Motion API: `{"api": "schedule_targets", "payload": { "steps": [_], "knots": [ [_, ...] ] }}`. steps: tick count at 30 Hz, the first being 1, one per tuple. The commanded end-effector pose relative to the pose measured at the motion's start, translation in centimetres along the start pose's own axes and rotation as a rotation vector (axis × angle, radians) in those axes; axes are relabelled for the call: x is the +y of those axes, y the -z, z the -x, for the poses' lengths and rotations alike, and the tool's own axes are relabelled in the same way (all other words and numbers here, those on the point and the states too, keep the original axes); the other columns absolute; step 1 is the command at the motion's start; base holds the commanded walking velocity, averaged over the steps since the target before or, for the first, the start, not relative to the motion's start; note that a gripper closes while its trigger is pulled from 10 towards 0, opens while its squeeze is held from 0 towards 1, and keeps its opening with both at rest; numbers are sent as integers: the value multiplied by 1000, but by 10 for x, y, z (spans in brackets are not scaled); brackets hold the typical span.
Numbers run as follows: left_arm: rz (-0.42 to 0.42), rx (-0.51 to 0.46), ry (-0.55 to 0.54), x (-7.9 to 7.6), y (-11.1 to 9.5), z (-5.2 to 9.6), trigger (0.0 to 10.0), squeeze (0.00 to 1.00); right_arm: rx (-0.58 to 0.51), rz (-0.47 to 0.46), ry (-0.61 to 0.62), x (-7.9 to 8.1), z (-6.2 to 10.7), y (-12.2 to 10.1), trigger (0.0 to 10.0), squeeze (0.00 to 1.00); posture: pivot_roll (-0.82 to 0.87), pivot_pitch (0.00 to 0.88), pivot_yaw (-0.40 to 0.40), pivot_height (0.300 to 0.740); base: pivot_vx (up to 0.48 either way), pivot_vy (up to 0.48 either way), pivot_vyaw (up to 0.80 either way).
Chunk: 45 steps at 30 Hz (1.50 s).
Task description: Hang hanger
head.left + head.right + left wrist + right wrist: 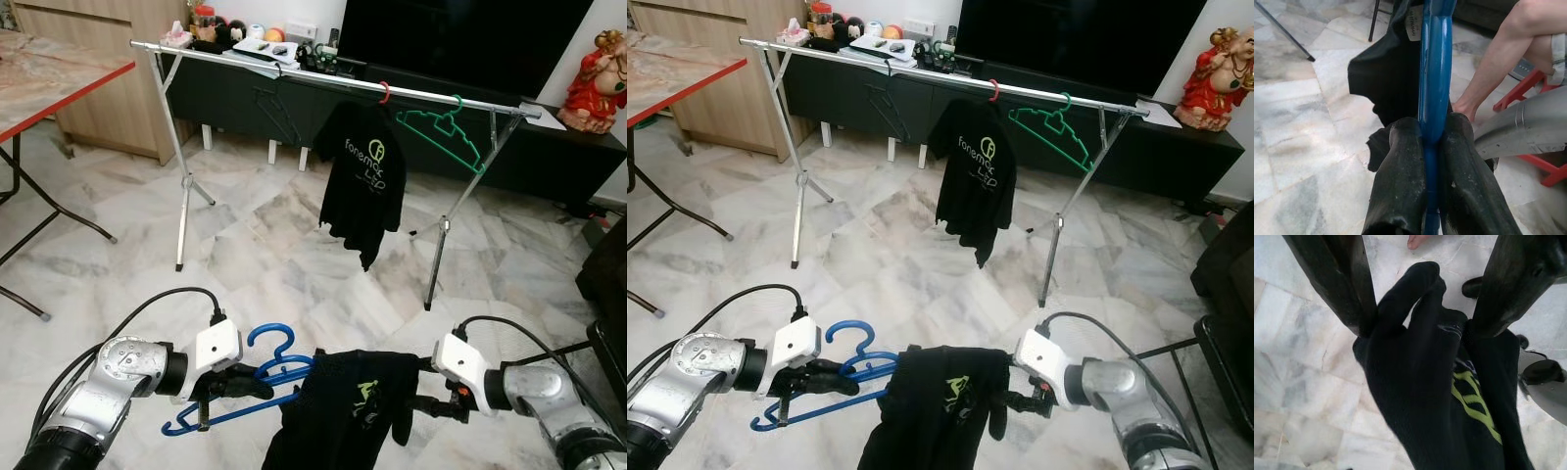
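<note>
A blue hanger (269,367) carries a black shirt (353,401) with a green logo, held low in front of me. My left gripper (245,384) is shut on the hanger's bar; in the left wrist view its fingers (1400,181) pinch the blue bar (1435,73). My right gripper (421,406) is at the shirt's right side, open, its fingers (1337,279) straddling a fold of the shirt (1425,382). Ahead stands a silver clothes rack (323,78). On it hang a black T-shirt (364,176) on a red hanger, a bare green hanger (446,132) and a dark hanger (279,113).
A red-edged table (49,88) stands at the left. Behind the rack runs a dark TV console (549,147) with a red statue (598,83) on it. Dark furniture (607,274) sits at the right. A person's limb (1498,58) and a red stool (1542,166) are close by. Marble floor lies between me and the rack.
</note>
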<state>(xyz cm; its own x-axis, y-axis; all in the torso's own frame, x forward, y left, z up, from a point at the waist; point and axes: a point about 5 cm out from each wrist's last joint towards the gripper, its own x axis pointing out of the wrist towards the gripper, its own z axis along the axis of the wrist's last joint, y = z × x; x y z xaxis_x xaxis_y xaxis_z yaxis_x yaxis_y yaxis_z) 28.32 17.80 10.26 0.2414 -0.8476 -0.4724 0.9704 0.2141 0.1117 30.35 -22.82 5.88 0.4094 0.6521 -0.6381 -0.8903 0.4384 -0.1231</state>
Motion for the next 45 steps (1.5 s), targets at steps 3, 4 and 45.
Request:
{"api": "schedule_targets", "payload": {
  "steps": [3,4,45],
  "knots": [
    [-52,-76,34,4,-24,-3,0,0,28,8,42,0,0,4,10000,0,-10,61,-140,740,0,0,0],
    [-53,-80,38,3,-26,-3,0,0,24,9,58,-1,-1,3,10000,0,-10,61,-140,740,0,0,0],
    [-83,-162,97,3,-55,-14,0,0,-181,-187,133,-4,-11,-11,0,0,-8,88,-143,740,0,0,0]
  ]
}}
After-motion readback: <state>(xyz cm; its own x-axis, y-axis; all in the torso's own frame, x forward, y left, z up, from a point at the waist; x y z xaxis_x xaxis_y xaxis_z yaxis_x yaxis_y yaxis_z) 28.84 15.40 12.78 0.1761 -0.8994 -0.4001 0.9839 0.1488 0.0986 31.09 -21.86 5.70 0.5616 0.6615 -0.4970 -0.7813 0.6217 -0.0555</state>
